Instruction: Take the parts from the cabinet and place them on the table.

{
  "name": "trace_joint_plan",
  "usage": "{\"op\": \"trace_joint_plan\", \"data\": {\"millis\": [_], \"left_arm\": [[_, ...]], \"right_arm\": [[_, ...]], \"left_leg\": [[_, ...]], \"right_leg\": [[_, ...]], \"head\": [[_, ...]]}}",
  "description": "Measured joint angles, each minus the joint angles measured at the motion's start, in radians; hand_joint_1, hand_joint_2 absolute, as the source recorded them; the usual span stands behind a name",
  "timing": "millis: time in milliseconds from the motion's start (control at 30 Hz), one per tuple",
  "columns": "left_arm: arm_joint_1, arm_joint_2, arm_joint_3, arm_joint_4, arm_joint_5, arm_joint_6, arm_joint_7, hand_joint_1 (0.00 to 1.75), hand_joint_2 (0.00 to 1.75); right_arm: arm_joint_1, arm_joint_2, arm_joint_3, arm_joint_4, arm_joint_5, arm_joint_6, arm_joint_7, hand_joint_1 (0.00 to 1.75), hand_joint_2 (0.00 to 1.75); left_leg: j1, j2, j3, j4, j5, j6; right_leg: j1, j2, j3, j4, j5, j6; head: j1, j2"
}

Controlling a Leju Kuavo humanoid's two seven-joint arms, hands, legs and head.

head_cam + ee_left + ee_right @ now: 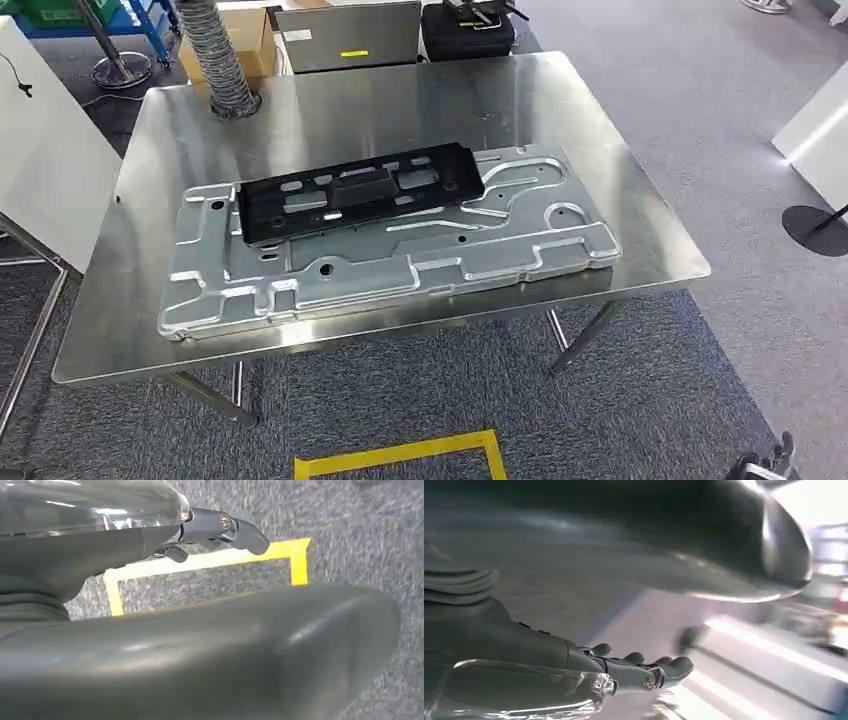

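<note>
A large silver stamped metal panel (400,262) lies flat on the steel table (640,170). A black plastic frame part (350,190) rests on top of the panel, toward its far side. My left hand (210,530) hangs over the grey carpet with its fingers stretched out and nothing in it. My right hand (639,672) also hangs with straight fingers and holds nothing. Neither hand is near the table's parts.
A yellow tape mark (400,455) is on the carpet in front of the table. A ribbed hose (220,60), a grey case (345,35) and a black bag (465,30) stand behind the table. White panels stand at the left (45,160) and right (815,130).
</note>
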Motion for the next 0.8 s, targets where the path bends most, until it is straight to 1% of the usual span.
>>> {"op": "trace_joint_plan", "data": {"millis": [33, 67, 100, 133, 167, 200, 233, 267, 300, 333, 367, 400, 433, 467, 500, 533, 567, 600, 633, 667, 700, 733, 767, 800], "left_arm": [[0.0, 0.0, 0.0, 0.0, -0.002, 0.0, 0.0, 0.0, 0.0], [0.0, -0.001, 0.0, 0.0, -0.003, 0.001, 0.001, 0.0, 0.0], [-0.001, -0.001, 0.0, 0.0, -0.004, 0.001, 0.002, 0.0, 0.0], [-0.003, -0.003, 0.0, 0.0, -0.006, 0.001, 0.003, 0.0, 0.0], [-0.003, -0.003, 0.0, 0.0, -0.009, 0.001, 0.006, 0.0, 0.0], [0.0, -0.003, 0.0, 0.0, -0.015, 0.001, 0.007, 0.0, 0.0], [-0.001, -0.003, 0.0, 0.0, -0.017, 0.001, 0.007, 0.0, 0.0], [-0.001, -0.003, 0.0, 0.0, -0.022, 0.001, 0.008, 0.0, 0.0], [0.0, -0.003, -0.001, 0.0, -0.025, 0.0, 0.009, 0.0, 0.0], [0.0, -0.003, -0.001, 0.0, -0.028, -0.001, 0.009, 0.0, 0.0], [0.0, -0.004, -0.001, 0.0, -0.035, -0.003, 0.009, 0.0, 0.0], [0.0, -0.004, -0.002, 0.0, -0.039, -0.004, 0.009, 0.0, 0.0], [-0.002, -0.004, -0.003, 0.0, -0.043, -0.004, 0.01, 0.0, 0.0], [-0.003, -0.004, -0.004, 0.0, -0.045, -0.004, 0.01, 0.0, 0.0], [-0.005, -0.003, -0.005, 0.0, -0.048, -0.004, 0.011, 0.0, 0.0], [-0.011, -0.002, -0.005, 0.0, -0.052, -0.004, 0.012, 0.0, 0.0], [-0.02, -0.002, -0.006, 0.0, -0.056, -0.004, 0.012, 0.0, 0.0], [-0.027, -0.002, -0.008, 0.0, -0.059, -0.005, 0.013, 0.0, 0.0], [-0.029, -0.002, -0.009, 0.0, -0.059, -0.006, 0.012, 0.0, 0.0], [-0.028, -0.002, -0.01, 0.0, -0.06, -0.006, 0.014, 0.0, 0.0], [-0.023, -0.003, -0.011, 0.0, -0.065, -0.006, 0.014, 0.0, 0.0], [-0.024, -0.003, -0.013, 0.0, -0.067, -0.006, 0.015, 0.0, 0.0], [-0.023, -0.002, -0.014, 0.0, -0.068, -0.006, 0.015, 0.0, 0.0], [-0.026, -0.002, -0.016, 0.0, -0.069, -0.006, 0.014, 0.0, 0.0]], "right_arm": [[-0.011, -0.002, -0.007, 0.036, 0.003, -0.004, 0.0, 0.0, 0.0], [-0.024, -0.006, -0.014, 0.079, 0.005, -0.011, -0.001, 0.0, 0.0], [-0.027, -0.006, -0.019, 0.118, 0.008, -0.02, -0.002, 0.0, 0.0], [-0.038, -0.012, -0.026, 0.169, 0.027, -0.044, -0.002, 0.0, 0.0], [-0.056, -0.021, -0.033, 0.247, 0.051, -0.074, -0.002, 0.0, 0.0], [-0.069, -0.029, -0.041, 0.325, 0.072, -0.099, 0.0, 0.0, 0.0], [-0.08, -0.031, -0.042, 0.394, 0.091, -0.12, -0.001, 0.0, 0.0], [-0.086, -0.041, -0.043, 0.468, 0.108, -0.136, 0.002, 0.0, 0.0], [-0.091, -0.045, -0.045, 0.532, 0.12, -0.147, 0.01, 0.0, 0.0], [-0.098, -0.047, -0.047, 0.593, 0.13, -0.153, 0.029, 0.0, 0.0], [-0.104, -0.05, -0.048, 0.655, 0.139, -0.155, 0.056, 0.0, 0.0], [-0.109, -0.051, -0.049, 0.698, 0.144, -0.144, 0.098, 0.0, 0.0], [-0.113, -0.051, -0.049, 0.734, 0.148, -0.127, 0.142, 0.0, 0.0], [-0.118, -0.051, -0.049, 0.772, 0.153, -0.113, 0.176, 0.0, 0.0], [-0.122, -0.05, -0.049, 0.8, 0.163, -0.105, 0.203, 0.0, 0.0], [-0.126, -0.05, -0.048, 0.823, 0.183, -0.094, 0.248, 0.0, 0.0], [-0.125, -0.05, -0.042, 0.844, 0.208, -0.078, 0.304, 0.0, 0.0], [-0.125, -0.05, -0.032, 0.865, 0.235, -0.064, 0.348, 0.0, 0.0], [-0.127, -0.053, -0.024, 0.881, 0.251, -0.05, 0.39, 0.0, 0.0], [-0.129, -0.053, -0.017, 0.892, 0.26, -0.039, 0.413, 0.0, 0.0], [-0.13, -0.055, -0.012, 0.902, 0.264, -0.028, 0.434, 0.0, 0.0], [-0.134, -0.055, -0.008, 0.912, 0.268, -0.012, 0.459, 0.0, 0.0], [-0.135, -0.055, -0.003, 0.919, 0.274, 0.002, 0.48, 0.0, 0.0], [-0.135, -0.055, 0.0, 0.923, 0.278, 0.01, 0.492, 0.0, 0.0]], "left_leg": [[-0.001, 0.0, -0.005, 0.005, 0.005, -0.006], [-0.003, 0.001, -0.008, 0.007, 0.01, -0.013], [-0.003, 0.002, -0.004, 0.003, 0.017, -0.02], [0.001, 0.001, -0.007, 0.002, 0.026, -0.027], [0.003, 0.001, -0.007, -0.002, 0.033, -0.035], [0.003, 0.001, -0.014, 0.002, 0.034, -0.041], [0.006, -0.002, -0.027, 0.023, -0.007, -0.043], [0.007, -0.003, -0.046, 0.079, -0.078, -0.044], [0.007, -0.003, -0.063, 0.15, -0.14, -0.046], [0.007, -0.003, -0.078, 0.226, -0.19, -0.048], [0.007, -0.003, -0.085, 0.287, -0.207, -0.049], [0.007, -0.003, -0.075, 0.31, -0.191, -0.047], [0.006, -0.003, -0.046, 0.293, -0.152, -0.045], [0.005, -0.003, 0.005, 0.236, -0.106, -0.041], [0.004, 0.003, 0.066, 0.158, -0.084, -0.037], [0.002, 0.027, 0.134, 0.069, -0.096, -0.034], [-0.005, 0.052, 0.187, -0.029, -0.126, -0.033], [-0.007, 0.045, 0.184, -0.033, -0.134, -0.023], [-0.009, 0.034, 0.178, -0.034, -0.129, -0.017], [-0.012, 0.028, 0.174, -0.03, -0.122, -0.009], [-0.009, 0.025, 0.166, -0.035, -0.106, -0.001], [-0.005, 0.024, 0.153, -0.036, -0.092, 0.005], [-0.005, 0.018, 0.137, -0.035, -0.078, 0.014], [-0.005, 0.012, 0.121, -0.035, -0.066, 0.016]], "right_leg": [[0.0, 0.0, 0.059, -0.092, -0.032, -0.003], [0.009, 0.004, 0.078, -0.123, -0.037, -0.012], [0.012, 0.006, 0.068, -0.119, -0.028, -0.023], [0.016, 0.005, 0.067, -0.121, -0.028, -0.03], [0.019, 0.005, 0.064, -0.124, -0.02, -0.039], [0.009, 0.002, 0.056, -0.136, -0.004, -0.051], [0.013, -0.003, 0.044, -0.136, 0.008, -0.057], [0.014, -0.005, 0.028, -0.136, 0.018, -0.067], [0.017, -0.005, 0.014, -0.136, 0.029, -0.068], [0.02, -0.006, -0.002, -0.135, 0.041, -0.07], [0.023, -0.007, -0.02, -0.133, 0.053, -0.071], [0.025, -0.007, -0.036, -0.131, 0.064, -0.071], [0.027, -0.007, -0.053, -0.127, 0.075, -0.07], [0.029, -0.006, -0.07, -0.122, 0.084, -0.069], [0.029, -0.015, -0.084, -0.116, 0.091, -0.068], [0.03, -0.016, -0.092, -0.108, 0.099, -0.066], [0.035, -0.018, -0.099, -0.098, 0.103, -0.06], [0.034, -0.027, -0.096, -0.098, 0.11, -0.053], [0.031, -0.037, -0.097, -0.099, 0.118, -0.048], [0.027, -0.043, -0.096, -0.101, 0.127, -0.041], [0.03, -0.046, -0.099, -0.103, 0.134, -0.034], [0.024, -0.028, -0.108, -0.086, 0.095, -0.025], [0.022, -0.014, -0.122, -0.039, 0.025, -0.019], [0.02, -0.01, -0.139, 0.03, -0.04, -0.015]], "head": [[0.0, 0.0], [-0.003, 0.0], [-0.007, 0.0], [-0.008, 0.0], [-0.007, 0.0], [-0.006, 0.0], [-0.01, 0.0], [-0.011, 0.0], [-0.014, 0.0], [-0.014, 0.0], [-0.015, 0.0], [-0.015, 0.0], [-0.015, 0.0], [-0.015, 0.0], [-0.016, 0.0], [-0.017, 0.0], [-0.02, 0.0], [-0.018, 0.0], [-0.019, 0.0], [-0.023, 0.0], [-0.021, 0.0], [-0.027, 0.0], [-0.02, 0.0], [-0.02, 0.0]]}}
